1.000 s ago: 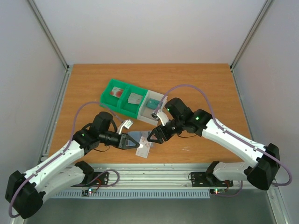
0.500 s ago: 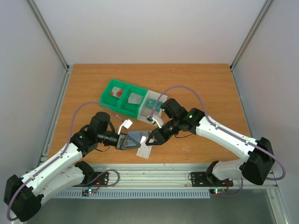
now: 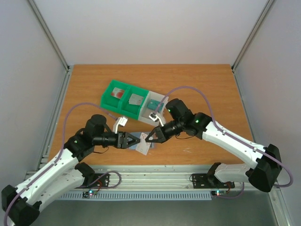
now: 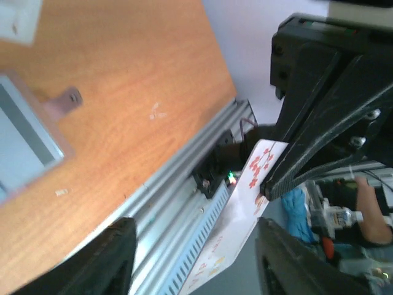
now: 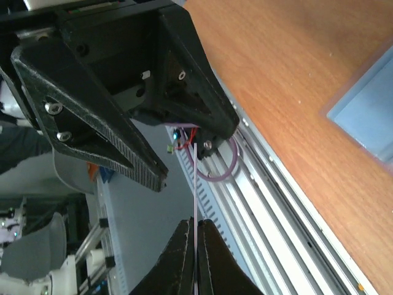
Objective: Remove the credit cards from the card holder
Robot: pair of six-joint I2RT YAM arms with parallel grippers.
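Grips with right pincer [image 5: 195,224] clamped across light, stiff, slippery card [image 5: 195,178] faces near one edge; keeps left pincer [image 3: 135,141] apart at nine o'clock.

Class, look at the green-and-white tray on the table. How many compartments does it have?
3, in one row: the left green compartment, the middle green compartment, and the white compartment at the right end. None seems hidden.

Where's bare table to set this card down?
Bare wood right of the tray out to the table's right edge, and the strip behind the tray. Crowded near centre, where both jaws, the card and the holder meet.
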